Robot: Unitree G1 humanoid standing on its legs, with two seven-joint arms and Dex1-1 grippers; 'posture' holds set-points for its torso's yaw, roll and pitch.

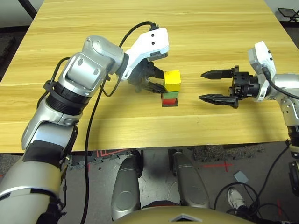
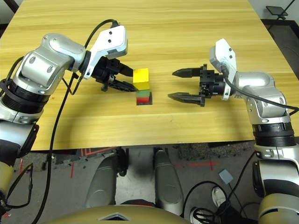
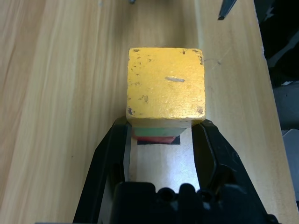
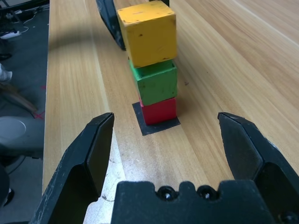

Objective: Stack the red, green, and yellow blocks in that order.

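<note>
The three blocks stand as one tower on a flat black square patch [image 4: 154, 127]: red block [image 4: 160, 110] at the bottom, green block [image 4: 156, 81] on it, yellow block [image 4: 147, 32] on top, turned slightly off square. My left gripper [image 1: 161, 80] is closed on the yellow block from the left. Its fingers [image 3: 112, 154] grip the block on two sides. My right gripper [image 1: 202, 86] is open, about a hand's width to the right of the tower, pointing at it with nothing between its fingers.
The wooden table [image 1: 93, 28] is bare all around the tower, with wide free room behind it. The table's front edge [image 1: 163, 144] runs close below the tower. A black cable [image 1: 93, 116] hangs from my left arm over that edge.
</note>
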